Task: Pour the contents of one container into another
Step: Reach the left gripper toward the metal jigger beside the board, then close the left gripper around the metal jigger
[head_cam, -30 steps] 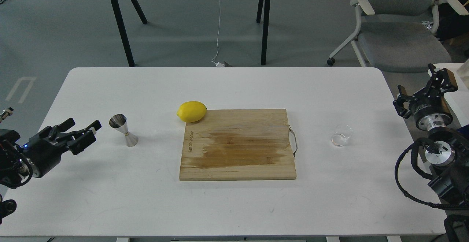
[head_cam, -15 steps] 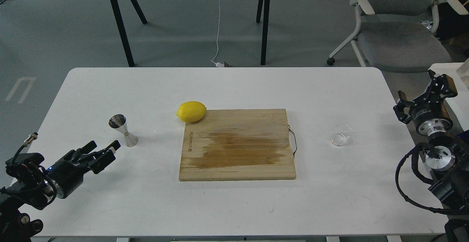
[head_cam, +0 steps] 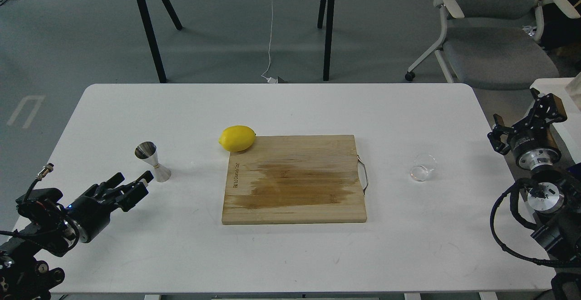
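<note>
The small clear glass cup (head_cam: pixel 423 167) stands on the white table (head_cam: pixel 290 105), right of the cutting board. On the left side of the table is the steel double-cone jigger (head_cam: pixel 153 161), upright. My left gripper (head_cam: pixel 134 179) is open, low over the table just left of and in front of the jigger, not touching it. My right gripper (head_cam: pixel 526 111) is open beyond the table's right edge, well apart from the cup and holding nothing.
A wooden cutting board (head_cam: pixel 295 179) with a metal handle lies mid-table. A yellow lemon (head_cam: pixel 237 138) rests at its far left corner. A grey office chair (head_cam: pixel 494 32) and black table legs (head_cam: pixel 150 27) stand beyond the table.
My left gripper has dropped lower and moved right, ending close to the jigger. The right gripper has barely shifted. Cup, jigger, lemon and board have not moved.
</note>
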